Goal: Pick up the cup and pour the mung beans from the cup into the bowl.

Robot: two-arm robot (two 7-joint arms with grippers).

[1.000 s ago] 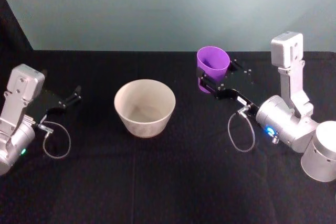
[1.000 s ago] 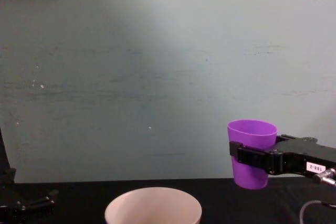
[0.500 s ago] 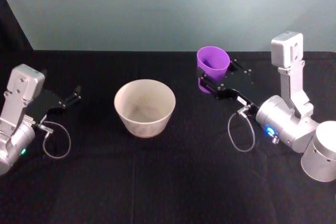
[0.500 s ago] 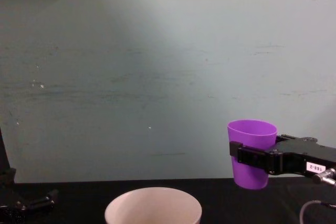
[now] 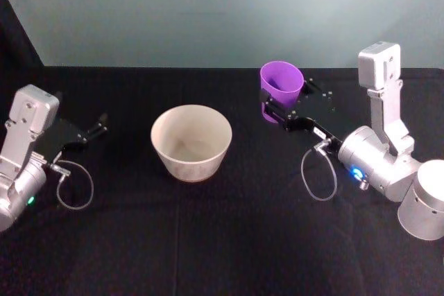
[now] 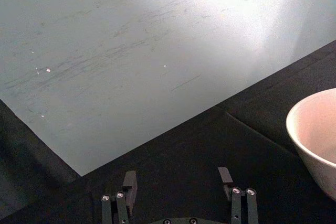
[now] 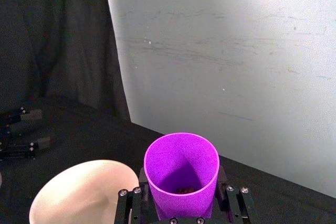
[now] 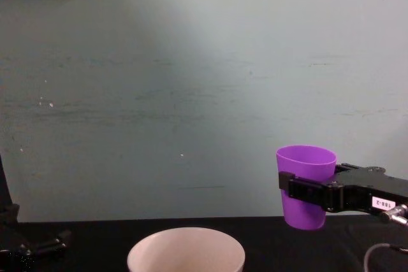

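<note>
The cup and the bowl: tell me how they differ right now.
The cup is purple; the bowl is pale cream.
The cup is narrow and tapered; the bowl is much wider.
The cup is clamped in the right gripper; the bowl stands free on the black table.
The cup has small dark bits at its bottom; the bowl looks empty.
Both are upright, smooth and open-topped.

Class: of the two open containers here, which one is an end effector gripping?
The purple cup, upright in the right end effector; the wider cream bowl stands free on the black table.
</note>
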